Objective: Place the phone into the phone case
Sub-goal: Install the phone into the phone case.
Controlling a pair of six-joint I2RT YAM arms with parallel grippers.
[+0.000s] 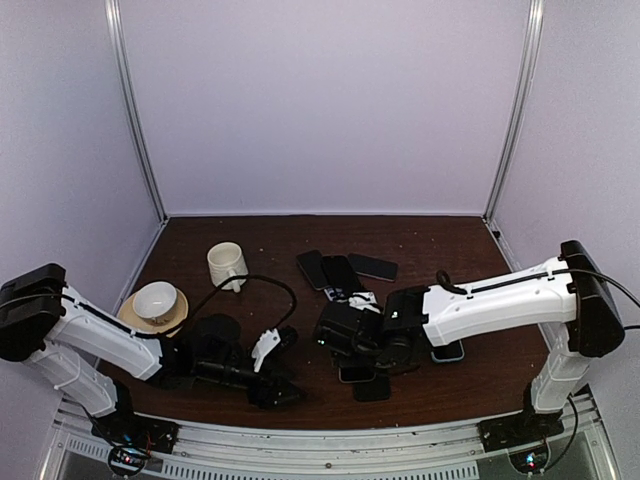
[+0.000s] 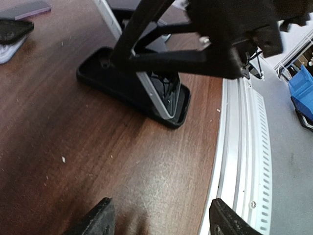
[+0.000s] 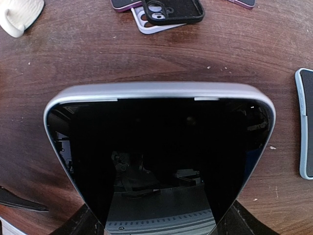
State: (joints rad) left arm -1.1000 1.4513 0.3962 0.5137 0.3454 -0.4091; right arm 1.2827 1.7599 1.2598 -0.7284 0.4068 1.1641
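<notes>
phone: 1, held in R jaws. Stands tilted, lower end down in the case, upper end raised off it. Prob. so one end seats first and the rest can be pressed flat.
case: 1, black, open side up, flat on worktop, close to near edge, approx mid-width. Phone's lower end sits in the case end nearest that edge.
R jaws: clenched on phone across its width, at the raised part; screen faces the wrist cam.
L jaws: released, nothing btwn them. Low over bare worktop near the case, aimed at it, not touching. Prob. placed to steady the case.
step (my read): insertion part-way; phone not yet flat in case.
risk (my read): nothing pins the case, so it may slide or tip when phone is pushed down.
spares: 5 counted from R wrist cam. Black spare lies on lilac spare; 2 purple-edged spares are cut by frame; 1 pale-blue-rimmed spare lies off to the right. Empty or w/ phone inside: can't tell for all. All well apart from the job, toward far edge or right, so out of the way.
mug: 1, far-left part of worktop.
bowl: 1, on saucer, also 1, by left edge.
arms: 2.
</notes>
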